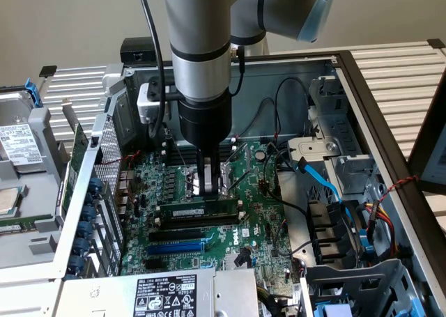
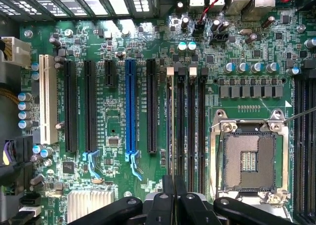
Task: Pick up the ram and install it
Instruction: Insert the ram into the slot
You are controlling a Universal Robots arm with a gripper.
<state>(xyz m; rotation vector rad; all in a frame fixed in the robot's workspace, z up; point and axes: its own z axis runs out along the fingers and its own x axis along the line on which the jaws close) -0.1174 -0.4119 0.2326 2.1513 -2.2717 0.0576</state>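
Inside the open computer case (image 1: 348, 73), lying on its side with the cover off, the motherboard (image 1: 258, 212) fills the floor. The arm reaches straight down into it. The gripper (image 1: 206, 189) has its fingers drawn almost together, pinching the top edge of the ram (image 1: 195, 210) near the middle of its length. The ram stands upright on its long edge in one of the black memory slots (image 2: 190, 136).

From the wrist view the ram (image 2: 170, 136) shows edge-on as a thin pale line running away from the gripper (image 2: 174, 190). It occupies the outermost slot of the bank of four, the one farthest from the CPU socket (image 2: 249, 160) and nearest the expansion slots. Whether it is pushed fully home I cannot tell. The socket's metal frame surrounds a bare grid of contacts. On the other side of the ram sit a black expansion slot (image 2: 151, 106), then the blue expansion slot (image 2: 130, 106), and further off a white slot (image 2: 48, 99).

The case also holds a silver power supply (image 1: 167, 296) with a black-and-white label. It sits along the near edge in the exterior view. Loose black wires and a blue cable (image 1: 324, 181) trail over the drive bays toward the exterior view's right. Outside the case, at the exterior view's left, a metal bracket (image 1: 35, 115) holds a labelled drive (image 1: 15, 139).
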